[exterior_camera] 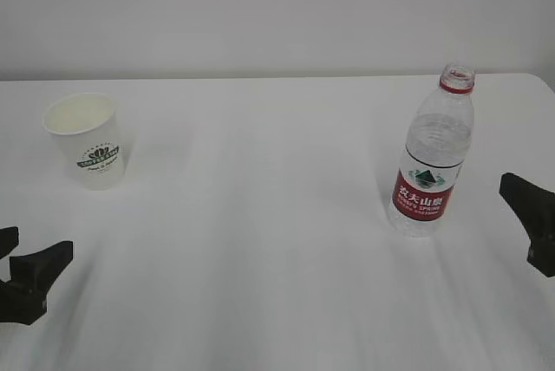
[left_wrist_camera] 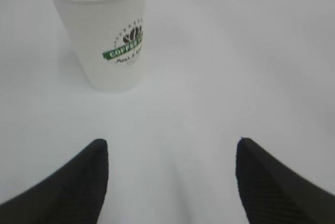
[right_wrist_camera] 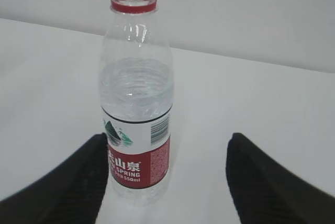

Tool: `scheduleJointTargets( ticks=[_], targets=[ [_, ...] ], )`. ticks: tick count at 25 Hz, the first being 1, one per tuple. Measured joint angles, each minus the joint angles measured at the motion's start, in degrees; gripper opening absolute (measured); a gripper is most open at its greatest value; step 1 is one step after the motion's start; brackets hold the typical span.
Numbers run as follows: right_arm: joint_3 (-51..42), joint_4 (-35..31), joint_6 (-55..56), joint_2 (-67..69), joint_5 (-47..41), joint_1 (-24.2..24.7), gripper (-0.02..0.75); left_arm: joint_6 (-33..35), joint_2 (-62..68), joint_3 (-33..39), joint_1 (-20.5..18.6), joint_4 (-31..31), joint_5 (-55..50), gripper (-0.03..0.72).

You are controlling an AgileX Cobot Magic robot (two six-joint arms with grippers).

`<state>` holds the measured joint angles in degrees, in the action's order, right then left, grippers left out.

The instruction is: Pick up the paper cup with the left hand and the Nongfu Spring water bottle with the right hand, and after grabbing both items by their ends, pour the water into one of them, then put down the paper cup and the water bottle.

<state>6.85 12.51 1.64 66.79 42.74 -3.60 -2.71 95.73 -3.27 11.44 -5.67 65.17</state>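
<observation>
Lettering on the paper cup (exterior_camera: 87, 140) reads "COFFEE" on a green band under a dark round emblem; the smaller script below it is too blurred to read. This cup stands upright at the far left of the white bench (exterior_camera: 260, 215). Well apart, on the right, the Nongfu Spring water bottle (exterior_camera: 432, 152) stands upright and uncapped, its red label showing white Chinese characters over "SPRING", with water (right_wrist_camera: 136, 90) partway up. The left hand (left_wrist_camera: 170, 153) sits low, in front of the cup, fingers (left_wrist_camera: 78, 182) spread and empty. The right hand (right_wrist_camera: 166, 148) faces the bottle, fingers (right_wrist_camera: 267, 182) spread, gripping nothing.
</observation>
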Motion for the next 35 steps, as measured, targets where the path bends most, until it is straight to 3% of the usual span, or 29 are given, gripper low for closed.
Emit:
scheduleJointTargets(
  ticks=[21,32,35],
  targets=[
    [0.0,2.3,0.1,22.7,21.4,0.0,0.536,-0.1,3.2,-1.4,0.0,-0.8,0.4,0.544],
    [0.3,2.3,0.1,28.4,22.3,0.0,0.536,-0.1,3.2,-1.4,0.0,-0.8,0.4,0.542],
    [0.4,2.3,0.1,28.5,22.4,0.0,0.536,-0.1,3.2,-1.4,0.0,-0.8,0.4,0.571]
  ],
)
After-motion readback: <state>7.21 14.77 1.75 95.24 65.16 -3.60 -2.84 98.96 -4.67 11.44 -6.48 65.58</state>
